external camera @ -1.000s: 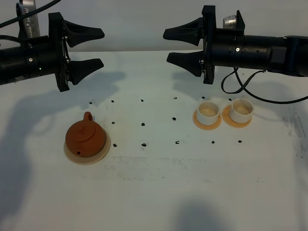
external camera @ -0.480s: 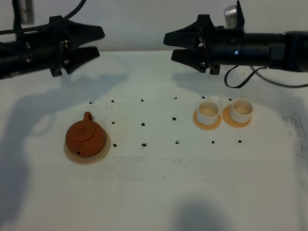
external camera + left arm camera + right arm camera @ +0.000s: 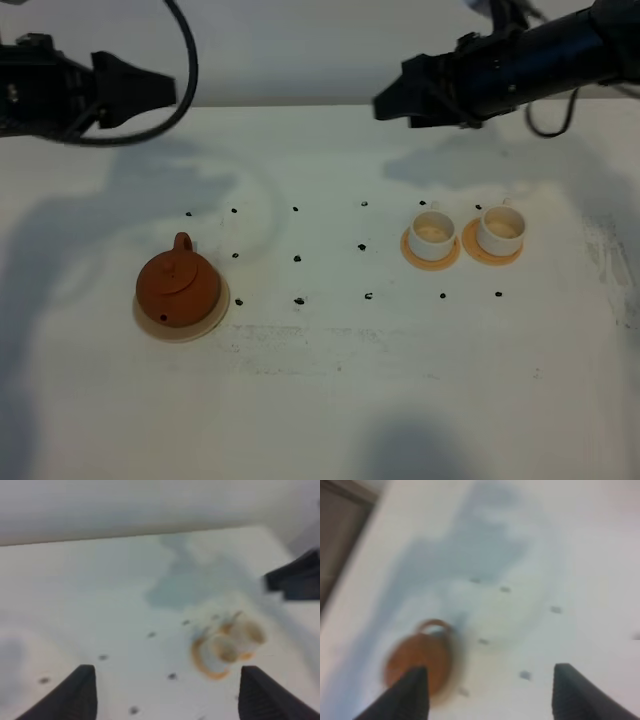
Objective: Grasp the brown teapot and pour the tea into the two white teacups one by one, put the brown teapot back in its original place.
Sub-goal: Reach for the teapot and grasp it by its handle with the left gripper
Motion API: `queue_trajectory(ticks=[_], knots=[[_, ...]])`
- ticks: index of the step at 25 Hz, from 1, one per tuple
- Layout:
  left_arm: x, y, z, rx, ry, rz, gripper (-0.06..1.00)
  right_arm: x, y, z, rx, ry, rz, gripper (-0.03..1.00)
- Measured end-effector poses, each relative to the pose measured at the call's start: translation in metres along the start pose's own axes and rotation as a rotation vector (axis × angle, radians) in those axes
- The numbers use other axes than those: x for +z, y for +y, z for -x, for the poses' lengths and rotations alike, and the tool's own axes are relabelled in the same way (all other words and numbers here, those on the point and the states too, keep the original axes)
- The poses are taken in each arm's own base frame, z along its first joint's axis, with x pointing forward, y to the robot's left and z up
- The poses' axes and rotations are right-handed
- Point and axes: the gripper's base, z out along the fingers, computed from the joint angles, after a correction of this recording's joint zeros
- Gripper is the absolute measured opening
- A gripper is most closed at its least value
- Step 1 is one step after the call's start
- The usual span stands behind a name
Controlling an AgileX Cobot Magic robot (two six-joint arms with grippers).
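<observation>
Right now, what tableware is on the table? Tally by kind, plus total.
Round reddish-brown clay teapot: 1
Flat pale beige round coaster under it: 1
Small white cylindrical teacups: 2
Orange-tan round saucers under the cups: 2
Total: 6

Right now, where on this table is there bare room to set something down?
The widest bare patch is the near strip of the table, in front of the brown teapot and the two white teacups. The middle between them is free too, save small black dots. Crowded: the cups' saucers, close side by side.
</observation>
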Motion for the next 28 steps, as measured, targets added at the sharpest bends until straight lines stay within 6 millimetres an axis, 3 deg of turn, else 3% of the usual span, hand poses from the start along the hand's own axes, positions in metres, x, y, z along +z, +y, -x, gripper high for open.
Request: queue_trajectory(ticks=[6, 16, 23, 28], knots=[[-0.025, -0.011, 0.0, 0.137, 0.065, 0.13, 0.57, -0.051, 0.014, 0.008, -0.155, -0.045, -0.259, 0.49], [-0.012, -0.025, -0.009, 0.26, 0.177, 0.247, 0.57, -0.142, 0.057, 0.002, -0.263, -0.114, -0.499, 0.49], [-0.014, -0.02, -0.009, 0.247, 0.182, 0.304, 0.57, -0.185, 0.081, -0.02, -0.25, -0.103, -0.558, 0.49], [-0.014, -0.02, -0.009, 0.233, 0.18, 0.309, 0.57, -0.2, 0.083, -0.063, -0.247, -0.115, -0.599, 0.49]])
